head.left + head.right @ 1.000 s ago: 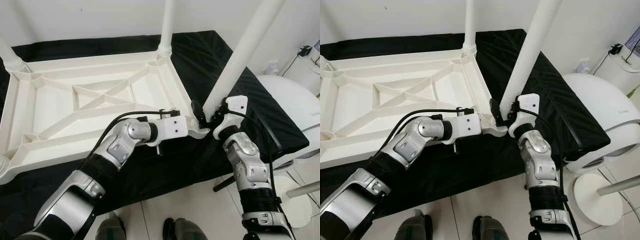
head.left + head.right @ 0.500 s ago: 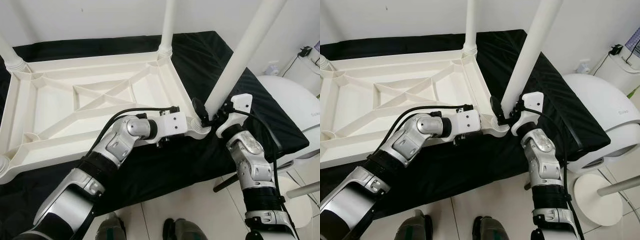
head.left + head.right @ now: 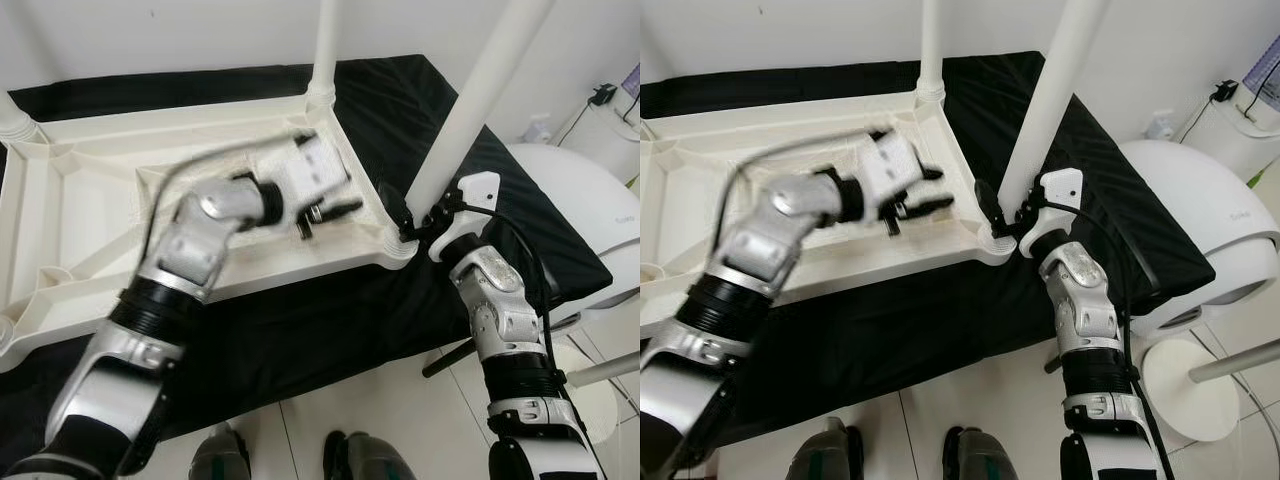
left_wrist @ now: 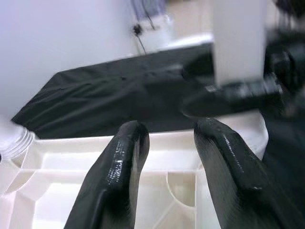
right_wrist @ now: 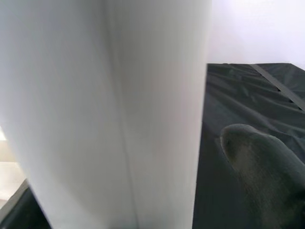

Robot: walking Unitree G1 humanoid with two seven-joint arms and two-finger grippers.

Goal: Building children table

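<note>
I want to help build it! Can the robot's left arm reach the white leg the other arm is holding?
Probably yes. The left gripper hovers open over the upturned tabletop, with only open tray between it and the leg. The right gripper already clasps the leg's base, though.

A plain white wall [image 3: 200, 35] runs along the far side, evenly lit, with no strong shadows. Against it stands a low surface draped in a black quilted cover [image 3: 400, 110], whose cloth hangs over the near edge toward the floor. The floor [image 3: 300, 420] is laid with pale glossy tiles with thin dark joints. To the right, beside the covered surface, sits a large rounded white appliance [image 3: 1210, 220]. Near it on the floor rests a round white base [image 3: 1185, 385] with a white pole rising from it. In the far right corner a dark cable [image 3: 600, 97] hangs by a white fixture.
</note>
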